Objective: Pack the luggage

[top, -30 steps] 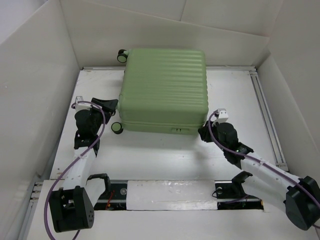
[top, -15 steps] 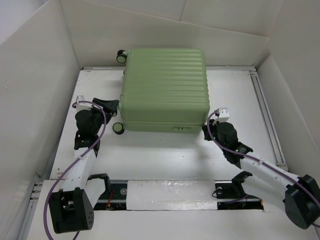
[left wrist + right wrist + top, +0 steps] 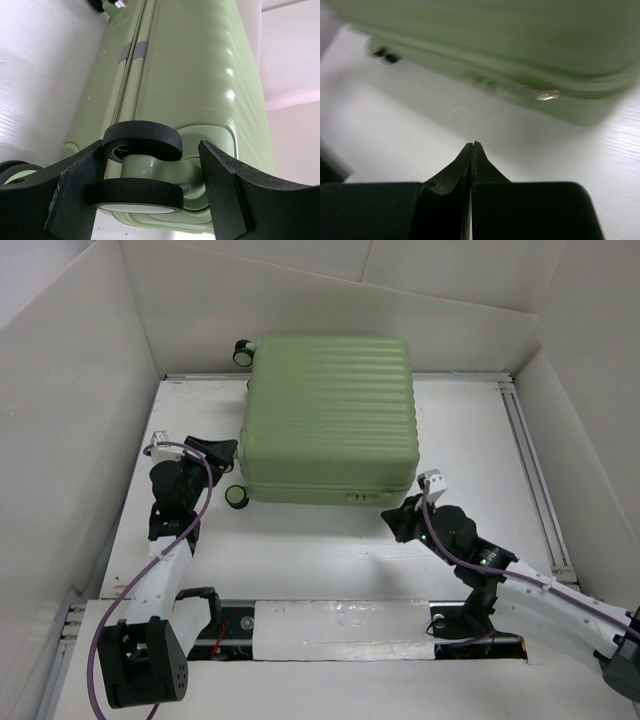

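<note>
The left pincer [image 3: 222, 453] is released, its black fingers [image 3: 75, 192] spread wide on either side of a black-and-green twin wheel [image 3: 142, 170] at the suitcase's near left corner; whether they touch it I cannot tell. The large pale green ribbed hard-shell suitcase [image 3: 330, 415] lies flat and closed at the far middle of the white surface [image 3: 330, 550], its wheels on the left side. The right pincer [image 3: 392, 521] is clenched, its fingertips [image 3: 455, 175] pressed together on nothing, near the suitcase's near edge but apart from it.
</note>
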Robot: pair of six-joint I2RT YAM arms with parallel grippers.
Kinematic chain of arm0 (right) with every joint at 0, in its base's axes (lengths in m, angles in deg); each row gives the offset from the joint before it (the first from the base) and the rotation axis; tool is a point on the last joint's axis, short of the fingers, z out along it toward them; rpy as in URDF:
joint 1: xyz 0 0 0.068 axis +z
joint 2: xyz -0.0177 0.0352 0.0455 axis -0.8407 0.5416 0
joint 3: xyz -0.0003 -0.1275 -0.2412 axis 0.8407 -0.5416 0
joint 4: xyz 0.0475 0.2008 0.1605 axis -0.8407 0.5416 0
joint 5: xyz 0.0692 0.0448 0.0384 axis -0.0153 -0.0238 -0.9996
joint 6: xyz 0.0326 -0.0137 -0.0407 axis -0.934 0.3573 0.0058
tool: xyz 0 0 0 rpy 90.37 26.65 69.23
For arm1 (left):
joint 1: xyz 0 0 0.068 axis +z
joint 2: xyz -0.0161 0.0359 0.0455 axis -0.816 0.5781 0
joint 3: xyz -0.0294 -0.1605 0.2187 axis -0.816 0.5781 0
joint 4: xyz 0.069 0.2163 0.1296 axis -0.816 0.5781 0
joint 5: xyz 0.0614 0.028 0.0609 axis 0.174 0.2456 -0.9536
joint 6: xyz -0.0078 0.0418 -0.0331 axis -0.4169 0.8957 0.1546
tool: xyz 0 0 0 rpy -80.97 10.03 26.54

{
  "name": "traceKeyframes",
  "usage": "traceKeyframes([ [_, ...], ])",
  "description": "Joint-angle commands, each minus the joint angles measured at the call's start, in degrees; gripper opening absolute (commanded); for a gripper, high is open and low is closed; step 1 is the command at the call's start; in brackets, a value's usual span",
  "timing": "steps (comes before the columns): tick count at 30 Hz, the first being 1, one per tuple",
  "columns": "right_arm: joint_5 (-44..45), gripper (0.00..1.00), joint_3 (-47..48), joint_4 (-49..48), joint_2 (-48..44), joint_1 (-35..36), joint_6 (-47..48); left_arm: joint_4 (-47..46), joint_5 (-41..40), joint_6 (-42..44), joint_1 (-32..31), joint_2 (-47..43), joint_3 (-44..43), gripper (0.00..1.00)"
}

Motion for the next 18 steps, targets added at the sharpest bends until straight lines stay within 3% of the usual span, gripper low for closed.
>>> traceKeyframes([
  [1,-10.2,0.00,4.5,-1.5,-1.5,7.4,-5.0,-7.2,8.2,0.2,-2.0,-1.7,0.8,0.00],
  [3,-10.8,0.00,6.7,-2.1,-0.7,10.1,-5.6,-9.9,9.0,-0.9,-2.0,-1.7,1.7,0.00],
  [7,-11.4,0.00,11.6,-7.4,6.6,11.5,-5.6,-9.9,4.2,-1.0,-9.7,-1.2,2.3,0.00],
  [11,-9.2,0.00,18.1,-11.4,18.9,15.5,-5.6,-8.4,0.5,-1.0,-14.3,-1.2,0.9,0.00],
  [12,-6.4,0.00,19.9,-8.8,20.2,18.4,-4.9,-7.7,0.5,-0.3,-14.3,-1.8,0.2,0.00],
  [14,7.2,0.00,22.1,-3.5,20.9,20.8,-5.4,-3.3,-0.9,1.3,-14.3,-3.2,-1.5,0.00],
  [18,21.9,0.00,11.9,1.5,8.7,20.8,-12.1,1.0,-3.9,3.7,-12.1,-7.7,-2.6,0.00],
])
